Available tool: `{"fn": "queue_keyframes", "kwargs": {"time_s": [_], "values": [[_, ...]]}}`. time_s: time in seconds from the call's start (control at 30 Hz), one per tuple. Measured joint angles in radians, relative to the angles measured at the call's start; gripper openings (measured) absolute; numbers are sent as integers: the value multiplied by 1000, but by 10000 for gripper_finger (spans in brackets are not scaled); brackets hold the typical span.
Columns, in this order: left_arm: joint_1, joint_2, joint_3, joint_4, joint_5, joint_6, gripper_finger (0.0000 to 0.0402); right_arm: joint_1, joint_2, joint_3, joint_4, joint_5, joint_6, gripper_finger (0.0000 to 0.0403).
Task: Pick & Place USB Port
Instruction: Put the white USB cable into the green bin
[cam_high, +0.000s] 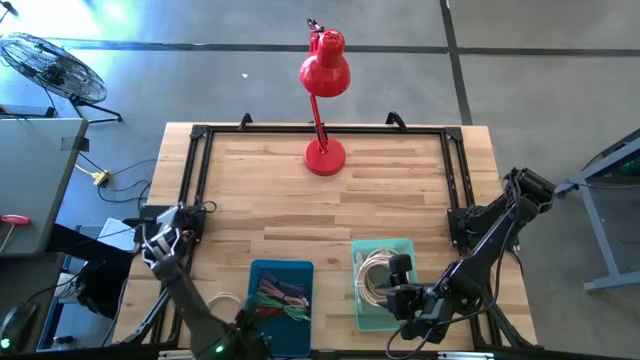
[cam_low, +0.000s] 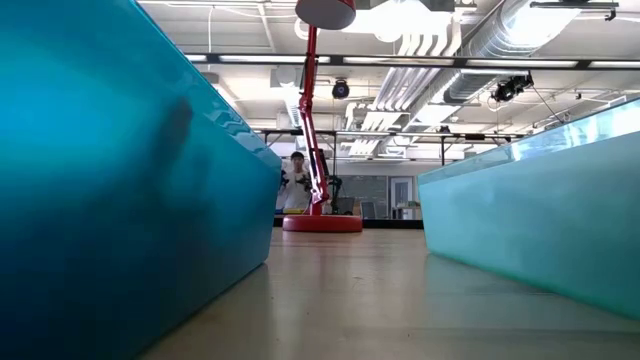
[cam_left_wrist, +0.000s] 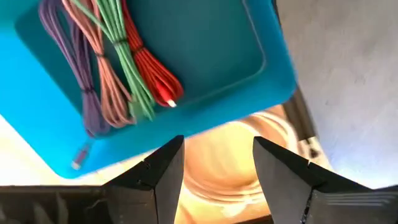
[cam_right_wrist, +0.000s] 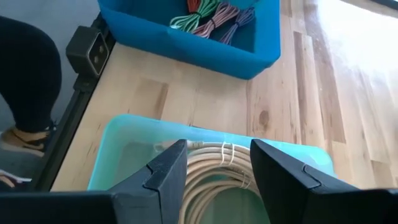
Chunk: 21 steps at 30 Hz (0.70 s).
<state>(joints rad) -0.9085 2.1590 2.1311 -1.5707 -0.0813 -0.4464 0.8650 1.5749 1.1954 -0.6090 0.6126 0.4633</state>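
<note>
Both grippers look open and empty, so I'd say nothing's been picked yet: the right gripper (cam_high: 408, 300) hovers over the near end of the teal bin (cam_high: 357, 308) with the white cable coil (cam_right_wrist: 214, 167) right under its spread fingers, and the left gripper (cam_left_wrist: 217, 163) hangs at the near edge by the blue bin (cam_high: 256, 272), jaws apart, above another pale coil (cam_left_wrist: 273, 134) beside the coloured cables (cam_left_wrist: 115, 68). Room-wise, the bin walls and the table's near edge crowd both arms, while the far half is bare wood apart from the red lamp (cam_high: 324, 100).
</note>
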Motion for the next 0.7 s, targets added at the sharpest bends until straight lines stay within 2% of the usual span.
{"fn": "queue_keyframes", "kwargs": {"time_s": [0.23,0.33,0.4,0.57,0.7], "values": [[-57,0,0,0,-40,-380,184,0,0,0,18,12,8,169],[-61,0,0,0,-26,-628,184,0,0,0,41,12,8,169],[-61,0,0,0,-1,-734,184,0,0,0,48,11,8,169],[-61,-6,-41,-1,37,-761,179,0,0,0,50,10,8,169],[-48,-45,-102,-2,48,-693,159,0,0,0,48,1,7,169]]}}
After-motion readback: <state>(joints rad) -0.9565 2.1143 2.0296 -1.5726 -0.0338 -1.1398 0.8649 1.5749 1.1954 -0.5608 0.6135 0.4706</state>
